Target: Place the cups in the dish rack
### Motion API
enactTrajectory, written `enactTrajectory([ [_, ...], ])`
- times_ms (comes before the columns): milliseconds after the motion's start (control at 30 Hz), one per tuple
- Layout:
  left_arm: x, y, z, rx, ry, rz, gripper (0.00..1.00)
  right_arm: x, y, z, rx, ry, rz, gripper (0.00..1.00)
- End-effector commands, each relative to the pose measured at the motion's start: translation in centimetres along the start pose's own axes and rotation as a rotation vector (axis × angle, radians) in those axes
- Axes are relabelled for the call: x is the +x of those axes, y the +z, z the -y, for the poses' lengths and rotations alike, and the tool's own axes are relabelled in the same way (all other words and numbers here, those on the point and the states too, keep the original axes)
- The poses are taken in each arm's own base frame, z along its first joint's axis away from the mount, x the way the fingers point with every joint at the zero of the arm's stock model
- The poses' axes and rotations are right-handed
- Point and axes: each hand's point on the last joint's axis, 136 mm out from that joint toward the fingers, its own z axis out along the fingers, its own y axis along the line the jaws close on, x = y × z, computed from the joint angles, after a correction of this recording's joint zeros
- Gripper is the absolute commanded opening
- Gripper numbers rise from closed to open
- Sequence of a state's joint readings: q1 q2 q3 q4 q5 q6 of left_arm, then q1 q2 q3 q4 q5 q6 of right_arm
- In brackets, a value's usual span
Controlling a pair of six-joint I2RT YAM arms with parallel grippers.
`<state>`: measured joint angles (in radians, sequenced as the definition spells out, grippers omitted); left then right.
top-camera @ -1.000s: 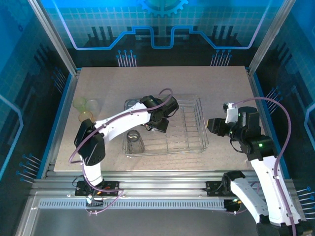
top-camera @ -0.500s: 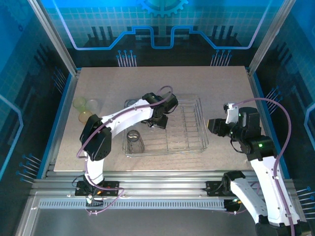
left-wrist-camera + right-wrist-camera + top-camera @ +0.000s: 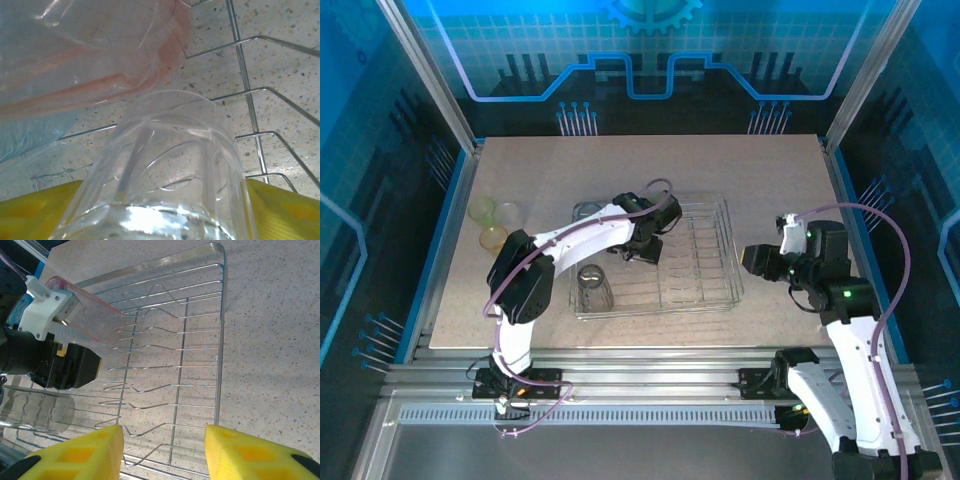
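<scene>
My left gripper [image 3: 165, 205] straddles a clear plastic tumbler [image 3: 170, 160] inside the silver wire dish rack [image 3: 220, 330], beside a pink tumbler [image 3: 100, 70]. I cannot tell whether it grips. Best seat the tumbler between tines before letting go. Right gripper [image 3: 162, 450] hovers open, empty.

The worktop [image 3: 620, 165] is a pale, speckled, stone-look slab, square-cornered, with a blue rim along its left and right edges. A dish rack [image 3: 705, 260] of silver wire stands directly on it, about midway between the left and right edges and nearer the near edge than the far one, its long sides running roughly along that near edge. The speckled surface shows through its wires. Well apart from it, close to the left edge, a small huddle of yellow-green cups [image 3: 495, 236] rests on the slab, touching one another; their exact number is hard to tell
</scene>
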<state>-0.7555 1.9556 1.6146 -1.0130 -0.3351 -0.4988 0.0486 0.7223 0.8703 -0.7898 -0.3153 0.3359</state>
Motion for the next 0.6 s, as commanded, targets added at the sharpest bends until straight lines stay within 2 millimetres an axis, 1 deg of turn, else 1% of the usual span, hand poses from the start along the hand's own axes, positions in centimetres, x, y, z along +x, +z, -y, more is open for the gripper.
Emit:
enactTrajectory([
  [0,0.0,-0.1,-0.2,0.01,-0.029,0.003,0.82,0.7,-0.4,0.0,-0.016,0.046,-0.015,0.48],
  [33,0.0,-0.1,-0.3,0.01,-0.032,0.004,0.85,0.8,-0.5,0.2,-0.012,0.058,-0.016,0.49],
  [67,0.0,-0.1,-0.4,0.009,-0.031,0.006,0.89,1.0,-0.5,0.2,-0.015,0.07,-0.021,0.51],
  [100,0.0,-0.2,-0.5,0.003,-0.04,0.009,0.98,1.1,-0.6,0.1,-0.03,0.078,-0.029,0.53],
  [133,0.1,-0.4,-0.6,0.002,-0.044,0.012,0.99,1.3,-0.6,-0.1,-0.046,0.089,-0.041,0.55],
  [300,-0.2,-2.4,-0.4,0.067,-0.058,0.058,0.99,1.9,-0.9,0.1,-0.071,0.17,-0.084,0.57],
  [367,-0.3,-3.6,-0.2,0.096,-0.056,0.093,0.99,2.4,-1.1,1.0,-0.044,0.236,-0.096,0.6],
  [400,-0.3,-4.2,0.0,0.12,-0.05,0.112,0.99,1.7,-1.9,1.1,-0.025,0.254,-0.074,0.61],
  [500,-0.5,-6.1,1.2,0.212,-0.017,0.172,0.99,2.0,-2.7,2.7,0.062,0.315,-0.087,0.63],
  [567,-0.4,-7.4,2.3,0.272,0.024,0.211,0.99,2.5,-3.3,4.3,0.161,0.337,-0.099,0.64],
])
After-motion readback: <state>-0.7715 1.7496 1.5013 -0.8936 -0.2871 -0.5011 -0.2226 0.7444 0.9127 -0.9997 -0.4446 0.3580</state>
